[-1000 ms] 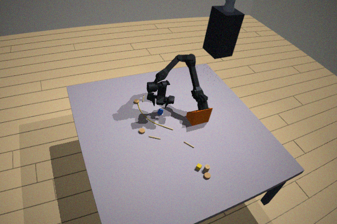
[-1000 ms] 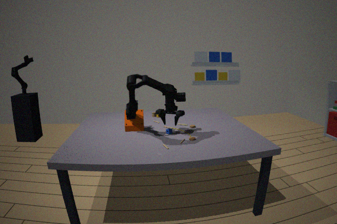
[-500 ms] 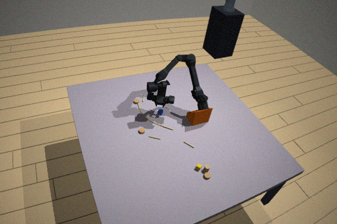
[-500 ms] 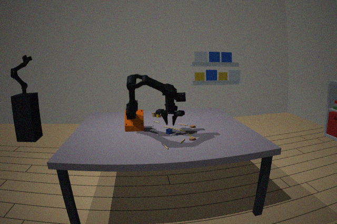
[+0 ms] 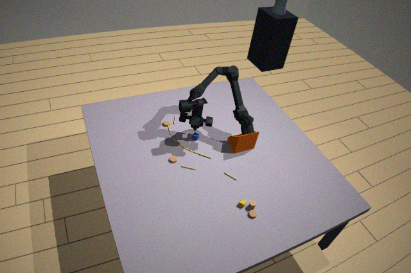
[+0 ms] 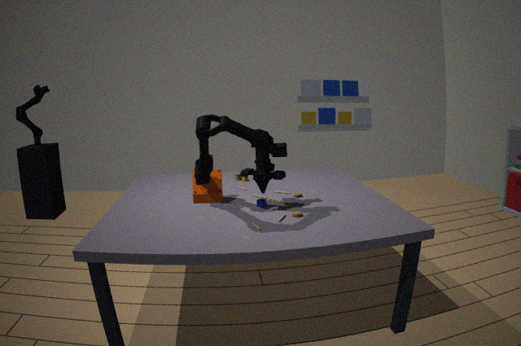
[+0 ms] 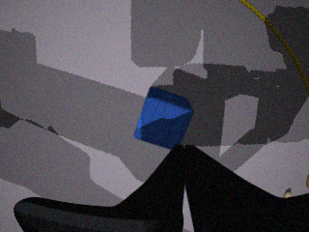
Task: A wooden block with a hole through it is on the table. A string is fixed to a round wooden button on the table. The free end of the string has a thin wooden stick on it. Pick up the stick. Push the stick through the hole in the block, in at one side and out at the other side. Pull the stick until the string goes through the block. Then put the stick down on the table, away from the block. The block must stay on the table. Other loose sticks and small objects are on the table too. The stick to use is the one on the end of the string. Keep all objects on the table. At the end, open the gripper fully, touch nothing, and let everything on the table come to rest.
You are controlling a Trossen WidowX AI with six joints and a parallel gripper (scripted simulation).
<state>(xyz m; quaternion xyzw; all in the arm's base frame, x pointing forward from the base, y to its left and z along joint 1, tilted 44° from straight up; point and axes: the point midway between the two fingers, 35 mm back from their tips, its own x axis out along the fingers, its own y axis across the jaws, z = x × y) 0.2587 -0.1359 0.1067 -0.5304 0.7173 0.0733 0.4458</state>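
Observation:
My gripper (image 5: 194,128) (image 6: 263,192) (image 7: 182,153) points down, shut with nothing seen between its fingertips, above the table beside a small blue block (image 5: 195,136) (image 6: 261,203) (image 7: 164,118). No hole shows in the block from these views. A yellow string (image 5: 173,139) (image 7: 285,41) runs in a curve from a round wooden button (image 5: 166,123) (image 6: 297,214) to a thin wooden stick (image 5: 204,155) (image 6: 260,197). That stick lies on the table, on the far side of the blue block in the exterior view.
Loose sticks (image 5: 188,167) (image 5: 230,176) (image 5: 174,119) (image 6: 256,226) and a second button (image 5: 173,159) (image 6: 297,194) lie around. A yellow cube (image 5: 242,202), a wooden cylinder (image 5: 252,204) and another wooden disc (image 5: 252,214) stand together. The orange arm base (image 5: 243,142) (image 6: 207,186) is an obstacle.

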